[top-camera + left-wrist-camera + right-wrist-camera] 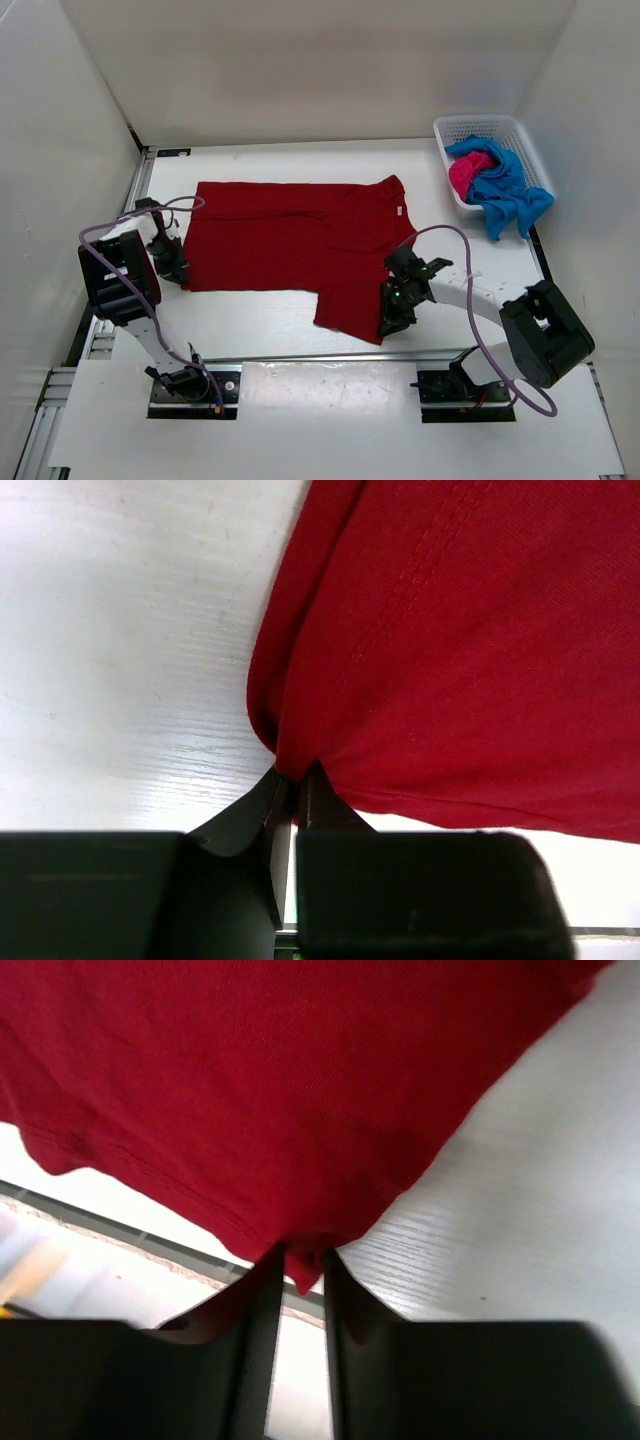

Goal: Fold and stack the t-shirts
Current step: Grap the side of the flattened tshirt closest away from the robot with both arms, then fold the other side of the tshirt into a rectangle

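Observation:
The dark red t-shirt (290,240) lies spread on the white table (250,320), with one sleeve reaching toward the near edge. My left gripper (178,268) sits at the shirt's left near corner. In the left wrist view it (296,775) is shut on a pinch of the red cloth (460,660). My right gripper (390,322) is at the tip of the near sleeve. There the right gripper (303,1255) is closing on a fold of the red hem (260,1090). The bright blue t-shirt (505,190) and the magenta-pink t-shirt (468,172) lie crumpled in the basket.
A white mesh basket (442,128) stands at the back right, with the blue shirt hanging over its near rim. White walls enclose the table on three sides. A metal rail (330,357) runs along the near edge by the arm bases.

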You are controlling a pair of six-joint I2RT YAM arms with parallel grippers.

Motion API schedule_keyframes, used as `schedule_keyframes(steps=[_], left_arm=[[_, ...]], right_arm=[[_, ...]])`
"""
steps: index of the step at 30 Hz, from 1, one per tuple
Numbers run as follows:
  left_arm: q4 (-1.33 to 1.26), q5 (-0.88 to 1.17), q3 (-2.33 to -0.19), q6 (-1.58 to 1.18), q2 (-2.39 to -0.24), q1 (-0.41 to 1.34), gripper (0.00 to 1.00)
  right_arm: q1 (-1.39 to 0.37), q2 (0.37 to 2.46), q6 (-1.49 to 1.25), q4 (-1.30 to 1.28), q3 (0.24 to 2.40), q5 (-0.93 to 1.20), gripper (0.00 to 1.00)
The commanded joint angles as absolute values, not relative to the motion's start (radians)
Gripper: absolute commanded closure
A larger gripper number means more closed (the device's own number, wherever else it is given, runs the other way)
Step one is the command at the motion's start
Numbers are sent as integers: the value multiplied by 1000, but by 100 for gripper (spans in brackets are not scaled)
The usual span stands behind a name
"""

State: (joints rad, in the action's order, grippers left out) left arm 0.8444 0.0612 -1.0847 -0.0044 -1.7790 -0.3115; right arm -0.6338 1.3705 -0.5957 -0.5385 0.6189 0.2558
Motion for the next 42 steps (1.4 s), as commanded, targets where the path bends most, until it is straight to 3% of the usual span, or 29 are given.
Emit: schedule_keyframes(steps=[1, 6, 7, 11, 17, 28, 36, 42], left_arm=[[815, 55, -1077, 0, -1799, -318, 90], [834, 55, -1077, 0, -1799, -318, 90], [834, 55, -1086, 0, -1799, -318, 90], [876, 75, -1126, 0, -1776, -318, 90], [974, 86, -1279, 0, -1772, -296, 90], [1176, 46, -1716, 0, -2015, -220, 90], [1245, -38, -2014, 0, -2201, -137, 90], [1246, -104, -2097, 0, -2289, -107, 90]], right_arm=[[-615, 1391, -584, -520, 635, 245, 78], [-578, 1367, -594, -520, 647, 270, 90], [-569, 1346, -594, -520, 638, 270, 100], [-526, 1243, -583, -520, 611, 307, 100], [-410, 1141, -536, -563, 768, 305, 100], [-201, 1538, -348, -595, 1221, 356, 100], [-123, 1868, -324, -656, 1670, 316, 100], [-123, 2037, -287, -723, 1899, 296, 100]])
